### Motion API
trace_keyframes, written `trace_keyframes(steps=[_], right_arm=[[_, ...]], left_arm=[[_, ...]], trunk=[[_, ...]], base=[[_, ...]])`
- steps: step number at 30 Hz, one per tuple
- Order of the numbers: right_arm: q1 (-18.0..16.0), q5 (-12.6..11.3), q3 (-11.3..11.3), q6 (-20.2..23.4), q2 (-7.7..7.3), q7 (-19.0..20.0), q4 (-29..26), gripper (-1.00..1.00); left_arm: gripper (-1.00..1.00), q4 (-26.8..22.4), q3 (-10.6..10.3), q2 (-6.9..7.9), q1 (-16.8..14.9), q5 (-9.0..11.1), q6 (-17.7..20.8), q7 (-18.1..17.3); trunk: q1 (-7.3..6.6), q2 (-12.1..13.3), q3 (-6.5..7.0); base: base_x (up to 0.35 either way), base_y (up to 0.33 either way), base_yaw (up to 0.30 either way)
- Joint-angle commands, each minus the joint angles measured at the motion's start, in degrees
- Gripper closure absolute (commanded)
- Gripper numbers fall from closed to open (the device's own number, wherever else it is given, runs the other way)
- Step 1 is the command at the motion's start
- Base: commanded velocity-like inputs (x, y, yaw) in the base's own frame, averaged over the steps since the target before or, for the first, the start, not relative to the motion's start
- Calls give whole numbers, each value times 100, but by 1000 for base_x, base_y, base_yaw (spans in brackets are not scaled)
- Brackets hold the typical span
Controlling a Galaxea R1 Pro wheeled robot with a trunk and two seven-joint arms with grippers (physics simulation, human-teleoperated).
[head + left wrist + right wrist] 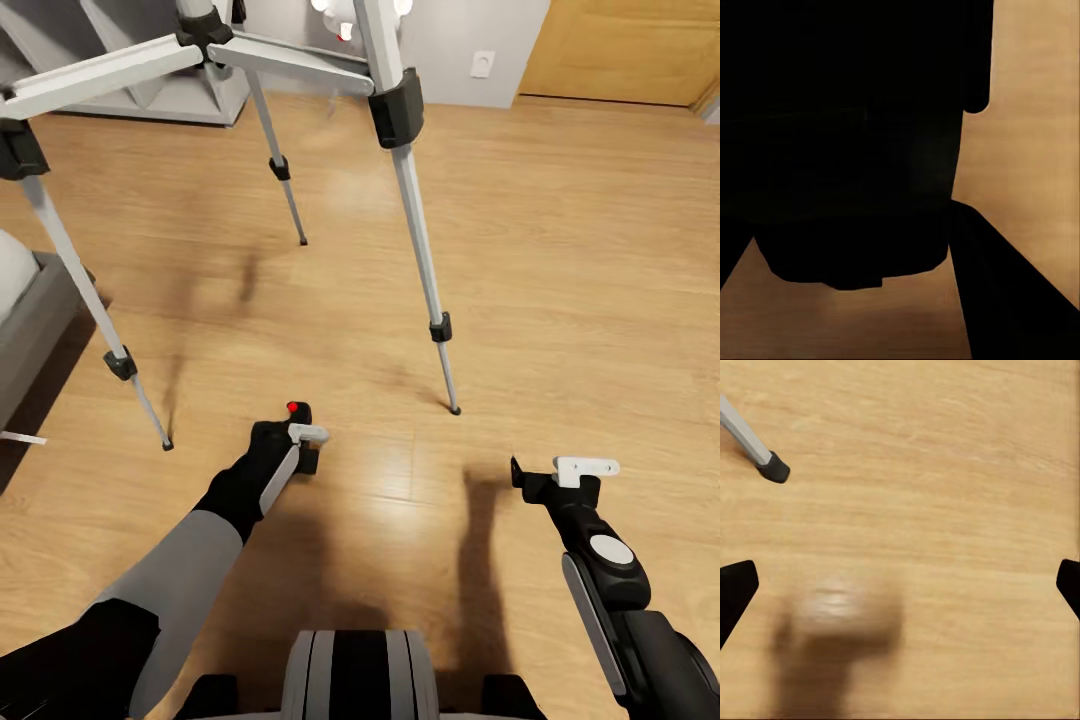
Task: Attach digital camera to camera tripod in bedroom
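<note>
Digital camera [300,425]: black, red button up, held above floor. Camera tripod [400,200] standing behind, legs splayed.

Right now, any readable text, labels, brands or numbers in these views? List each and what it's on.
None readable.
digital camera in the left gripper: red button, no lettering visible.
camera tripod: no markings on the legs or black joints.
right gripper: plain white and black, no text.
wall plate: blank.

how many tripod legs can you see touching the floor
3. The silver-grey telescoping camera tripod plants one leg foot near the grey bed frame, one far back toward the white wall, and one ahead of the right tool. None seems hidden.
</note>
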Motion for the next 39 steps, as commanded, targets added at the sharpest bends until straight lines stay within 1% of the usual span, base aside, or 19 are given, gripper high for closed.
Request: trace_keyframes(steps=[1, 8, 21, 39], right_arm=[[-1, -12, 6, 32, -3, -26, -7, -100], [-1, -12, 6, 32, -4, -26, -7, -100], [0, -12, 6, 32, -8, -26, -7, -100], [0, -12, 6, 32, -8, -26, -7, -100]], left_arm=[[100, -44, -22, 3, -2, 46, 26, 39], [100, -216, -27, 3, -2, 46, 37, 39], [100, -240, -27, -1, -2, 51, 41, 39], [100, -279, -46, -6, -2, 54, 41, 39]], trunk=[[-4, -1, 7], [-4, -1, 70], [-4, -1, 178], [-51, 23, 739]], base=[[-247, 0, 0], [-78, 0, 0], [-2, 0, 0], [0, 0, 0]])
